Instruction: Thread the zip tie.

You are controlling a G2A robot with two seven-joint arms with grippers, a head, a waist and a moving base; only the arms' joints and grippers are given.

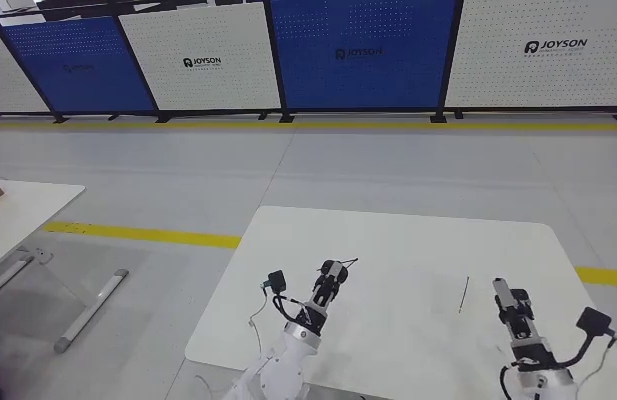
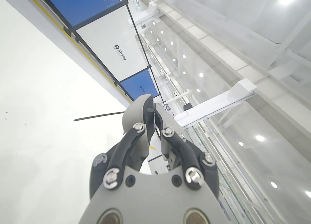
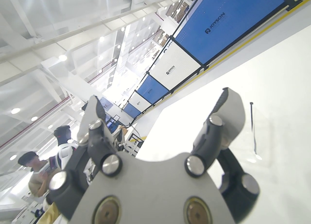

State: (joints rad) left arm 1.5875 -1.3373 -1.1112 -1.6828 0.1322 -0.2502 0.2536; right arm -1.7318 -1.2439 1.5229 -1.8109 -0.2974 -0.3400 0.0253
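Left tool (image 1: 336,268) (image 2: 153,108) sits over the near left part of the white counter (image 1: 408,240) (image 2: 36,77) (image 3: 279,77). Its jaws are pressed together on the thick end of a dark zip tie. Right tool (image 1: 500,285) (image 3: 161,98) is over the near right part of the counter, well apart from the left one. Its jaws are spread wide and have hold of nothing.

Behind the counter runs a wall of blue and white pegboard panels (image 1: 363,50), with a yellow floor line (image 1: 138,235) passing between the panels and the counter.

The gripped zip tie (image 1: 348,263) (image 2: 97,115) sticks out sideways from the left tool's pads. It is a thin, straight strip ending in a pointed tip that hangs free above the counter.

A second zip tie (image 1: 464,293) (image 3: 252,123) lies flat on the counter between the two tools. It is nearer the right tool, touches neither one, and runs roughly away from the robot. A small head shows at its far end.
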